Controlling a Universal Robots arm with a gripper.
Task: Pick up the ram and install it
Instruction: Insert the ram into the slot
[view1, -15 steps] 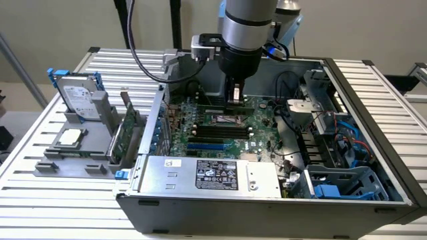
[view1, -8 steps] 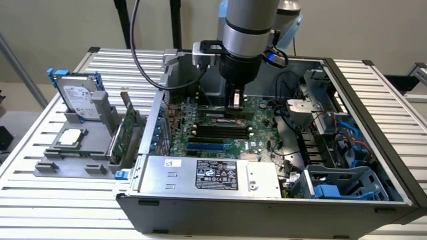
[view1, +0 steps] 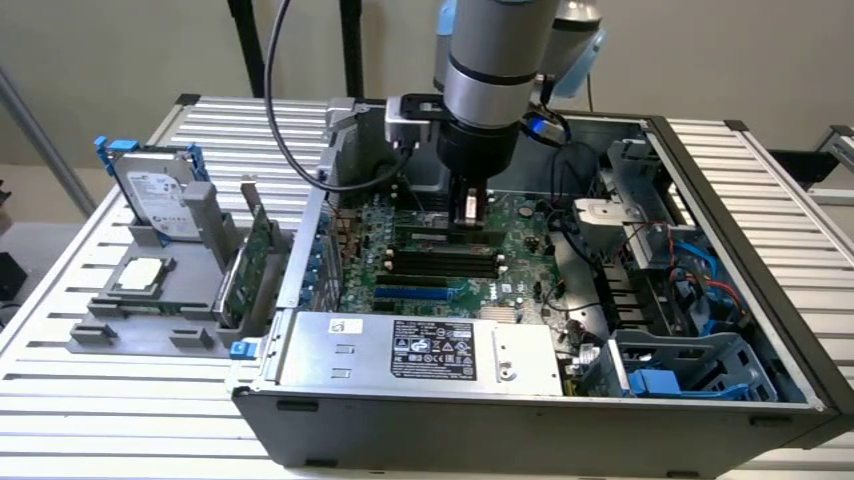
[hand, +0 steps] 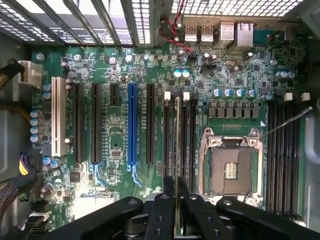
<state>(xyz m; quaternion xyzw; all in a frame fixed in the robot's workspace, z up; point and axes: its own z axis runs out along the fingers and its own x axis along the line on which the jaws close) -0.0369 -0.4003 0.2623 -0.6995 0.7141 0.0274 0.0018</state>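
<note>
- Your gripper (hand: 176, 200) has its jaws nearly closed, pinching the ram (hand: 177, 145), which you see edge-on as a thin pale strip between the two black fingers (hand: 164, 212).
- In the exterior view the gripper (view1: 467, 215) sits at upper centre of the frame, down inside the open computer case (view1: 534, 415), with the ram (view1: 467, 208) held upright over the motherboard (view1: 514, 245).
- The ram's edge lines up with the black memory slots (hand: 186, 135) just beside the empty CPU socket (hand: 231, 167).
- Around it you have the blue expansion slot (hand: 131, 125), the white slot (hand: 55, 117) and a second slot bank (hand: 282, 150).
- At the exterior view's left, a hard drive (view1: 154, 190) and a green expansion card (view1: 250, 262) stand in a grey holder (view1: 134, 325) outside the case.
</note>
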